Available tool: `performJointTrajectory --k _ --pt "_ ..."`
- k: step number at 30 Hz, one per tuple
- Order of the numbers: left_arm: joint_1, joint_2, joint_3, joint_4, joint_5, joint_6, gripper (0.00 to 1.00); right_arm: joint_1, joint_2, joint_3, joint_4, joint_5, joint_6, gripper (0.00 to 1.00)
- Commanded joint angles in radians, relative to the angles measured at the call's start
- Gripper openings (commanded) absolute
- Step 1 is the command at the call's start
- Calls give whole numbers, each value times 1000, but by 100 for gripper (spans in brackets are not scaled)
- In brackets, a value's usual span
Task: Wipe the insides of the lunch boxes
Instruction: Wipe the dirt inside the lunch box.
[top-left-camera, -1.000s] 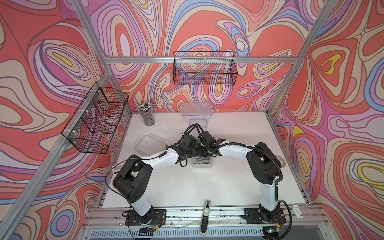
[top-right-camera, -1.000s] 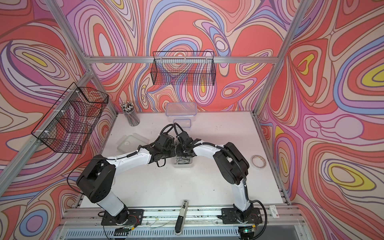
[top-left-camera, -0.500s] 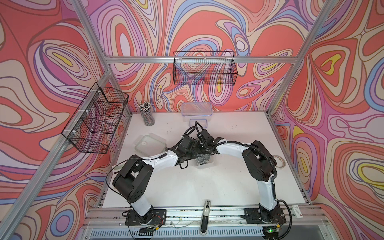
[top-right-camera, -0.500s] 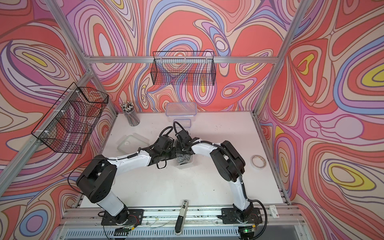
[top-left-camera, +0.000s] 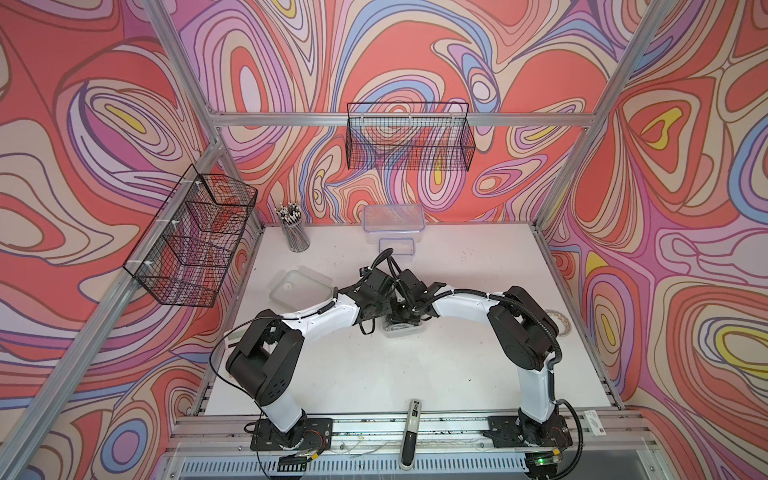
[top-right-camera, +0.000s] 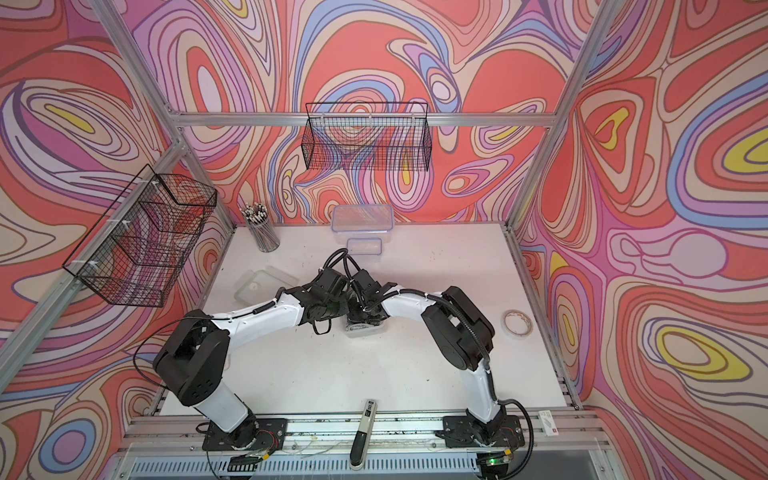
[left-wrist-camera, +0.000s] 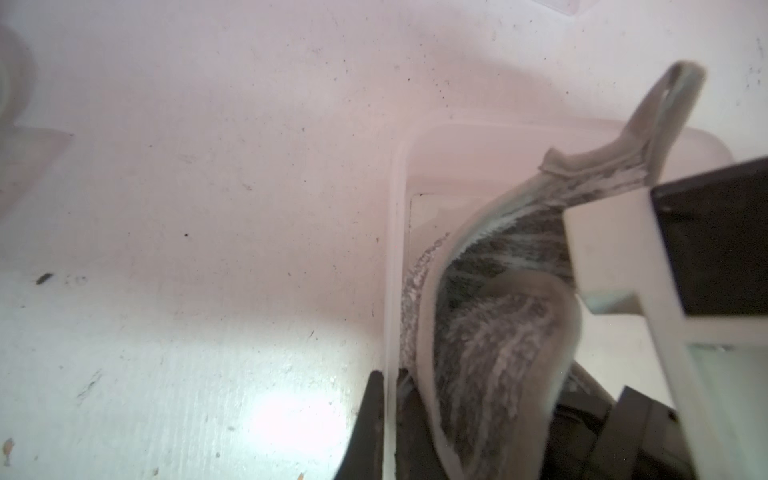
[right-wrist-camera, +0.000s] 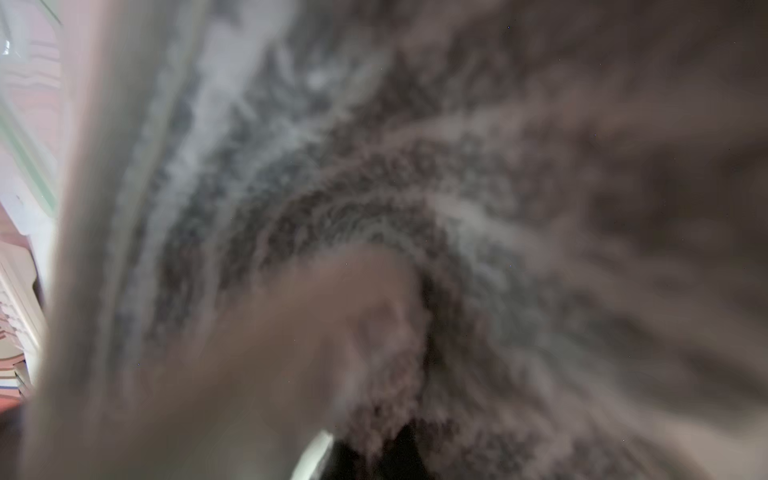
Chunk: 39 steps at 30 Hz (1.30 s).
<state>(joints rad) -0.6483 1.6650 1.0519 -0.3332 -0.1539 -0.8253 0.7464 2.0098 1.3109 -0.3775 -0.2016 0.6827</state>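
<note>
Bench (top-left-camera: 457, 374): large lunch box (top-left-camera: 393, 218) and small lunch box (top-left-camera: 397, 246) at the back wall, lids on. Medium lunch box (top-left-camera: 405, 331) open mid-bench. Left claw (left-wrist-camera: 390, 403) pinched shut on its wall, right claw (right-wrist-camera: 361, 457) clamped on the grey striped cloth (left-wrist-camera: 490, 340) stuffed inside. Wiping looks underway; next, sweep floor and corners. Frosted lid (top-left-camera: 301, 286), pen cup (top-left-camera: 296, 235) stand aside; nothing blocks.

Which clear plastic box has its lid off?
The front clear tub, grey striped cloth inside; the large box and small box behind wear blue-rimmed lids.

Robot lab cell: aluminium frame (top-left-camera: 399, 119), printed backdrop walls (top-left-camera: 83, 124), white tabletop (top-left-camera: 457, 374).
</note>
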Motion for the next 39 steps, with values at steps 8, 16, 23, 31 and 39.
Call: performJointTrajectory --k 8,16,23,31,39 --pt "-6 -15 24 -72 -28 56 0 12 2 44 -241 288 -18 0" --pt "-61 0 27 -62 13 85 0 -14 85 159 -240 370 -28 0" --pt "-90 12 26 -43 49 88 0 -47 149 266 -186 381 -32 0" --pt "-98 24 29 -32 49 70 0 -53 173 295 -106 266 -17 0" --pt "-88 28 69 -56 -23 3 0 -51 103 134 29 68 49 0"
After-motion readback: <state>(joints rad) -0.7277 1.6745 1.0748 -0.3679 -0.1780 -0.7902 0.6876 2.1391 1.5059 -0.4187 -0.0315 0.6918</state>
